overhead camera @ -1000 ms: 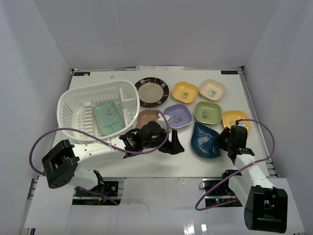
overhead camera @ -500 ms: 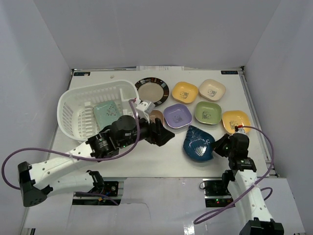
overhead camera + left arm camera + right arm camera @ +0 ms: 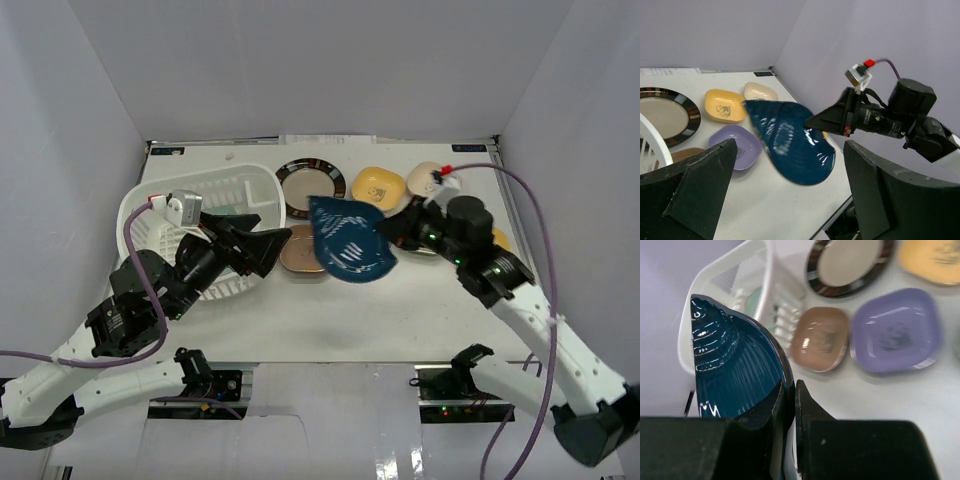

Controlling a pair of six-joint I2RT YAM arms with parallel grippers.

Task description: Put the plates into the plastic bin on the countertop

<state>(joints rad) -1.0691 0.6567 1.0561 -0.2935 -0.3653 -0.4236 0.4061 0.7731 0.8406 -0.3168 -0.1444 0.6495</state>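
Above the white desk [image 3: 400, 310], the right gripper [image 3: 790, 390], pinched on the rim of the dark-blue shell-shaped dish [image 3: 735, 375] as all three views show, has raised it off the desk toward the white slotted plastic basket [image 3: 150, 215], hiding the purple rounded-square dish [image 3: 895, 330] from overhead; the left gripper [image 3: 272, 248] gapes wide.

Bright, even light, soft shadows; white glints on the blue shell dish [image 3: 735, 370], which blurs in the left wrist view.

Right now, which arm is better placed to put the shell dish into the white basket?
Right. The right gripper is shut on the dark-blue shell dish, lifted near the basket; the left gripper is open and empty.
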